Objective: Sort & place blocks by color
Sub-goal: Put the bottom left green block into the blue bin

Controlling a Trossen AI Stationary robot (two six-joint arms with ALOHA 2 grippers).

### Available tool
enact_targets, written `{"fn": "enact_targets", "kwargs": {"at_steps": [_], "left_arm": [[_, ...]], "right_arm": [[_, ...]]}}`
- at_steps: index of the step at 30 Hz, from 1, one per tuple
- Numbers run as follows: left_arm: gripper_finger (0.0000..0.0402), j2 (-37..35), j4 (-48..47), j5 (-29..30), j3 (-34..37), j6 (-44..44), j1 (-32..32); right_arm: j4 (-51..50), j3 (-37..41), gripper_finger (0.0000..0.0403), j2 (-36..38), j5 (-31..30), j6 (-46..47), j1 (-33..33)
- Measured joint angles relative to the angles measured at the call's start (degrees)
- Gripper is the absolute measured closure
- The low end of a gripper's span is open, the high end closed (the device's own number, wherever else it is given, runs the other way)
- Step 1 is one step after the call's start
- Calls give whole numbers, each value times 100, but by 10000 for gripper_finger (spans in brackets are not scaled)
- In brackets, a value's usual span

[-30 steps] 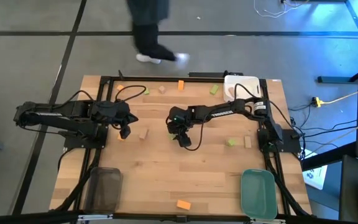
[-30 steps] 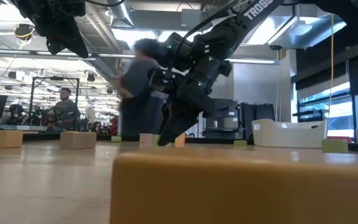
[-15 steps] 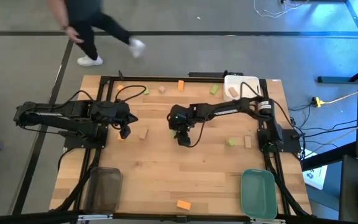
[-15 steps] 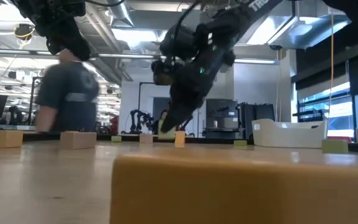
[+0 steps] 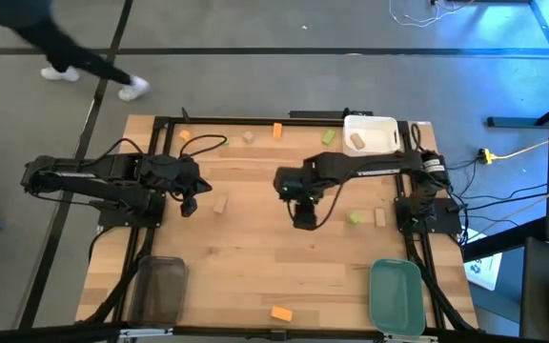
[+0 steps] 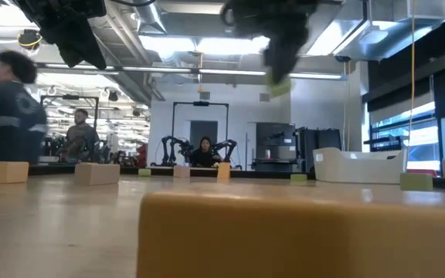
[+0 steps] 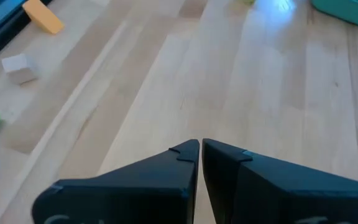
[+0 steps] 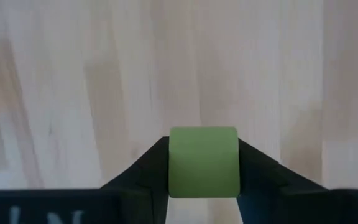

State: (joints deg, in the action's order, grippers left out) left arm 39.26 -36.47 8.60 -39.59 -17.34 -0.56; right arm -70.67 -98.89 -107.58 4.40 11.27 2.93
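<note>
Gripping a green block (image 8: 203,162) squarely between its fingers, the right gripper (image 5: 304,217) hangs above mid-table. The block looks cube-like, so no long axis shows. The left gripper (image 7: 200,149) is closed on nothing.

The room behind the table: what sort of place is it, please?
Probably a robotics lab or workshop. Behind the wooden table stand more robot arms in a frame, a seated person works between them, and bare pipes and strip lights run along the ceiling.

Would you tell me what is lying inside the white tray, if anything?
One pale tan block lies inside the white tray. The low view shows only the tray's outer wall, which hides its contents.
</note>
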Motion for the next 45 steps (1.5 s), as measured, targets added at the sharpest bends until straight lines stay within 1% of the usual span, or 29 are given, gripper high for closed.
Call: {"fn": "enact_targets", "kwargs": {"at_steps": [5,7,9,12,17,20,23,27,30,32,33,37,41,45], "left_arm": [[388,1,4,-41,0,146,0],[388,1,4,-39,0,152,0],[388,1,4,-47,0,248,0],[388,-1,9,-233,0,514,-2],[388,1,96,-539,0,998,-2],[388,1,218,-661,0,1049,0],[388,1,291,-662,0,1049,0],[388,1,319,-653,0,1051,-2],[388,1,319,-643,0,1051,-2],[388,-1,319,-642,0,1050,-1],[388,1,318,-640,0,1049,-2],[388,1,317,-640,0,1035,-2],[388,1,319,-639,0,1003,0],[388,1,395,-638,0,1003,-2]], "right_arm": [[-1452,-243,273,85,5,1308,766],[-1969,-242,273,86,207,1818,1076],[-1884,-131,273,143,635,2365,1393],[-1910,-29,273,242,1281,3271,1831],[-1921,107,273,350,1994,4825,2518],[-1942,321,273,350,2351,5635,2929],[-1904,715,273,348,2861,6268,3298],[-1722,1326,273,346,3243,6418,3623],[-1076,1867,273,342,3429,6346,3713],[-438,2254,273,342,3509,6195,3745],[-58,2445,273,342,3517,6120,3747],[799,3114,273,337,3519,5801,3749],[1093,3640,273,337,3524,5444,3736],[1426,3993,273,337,3605,5146,3736]]}}
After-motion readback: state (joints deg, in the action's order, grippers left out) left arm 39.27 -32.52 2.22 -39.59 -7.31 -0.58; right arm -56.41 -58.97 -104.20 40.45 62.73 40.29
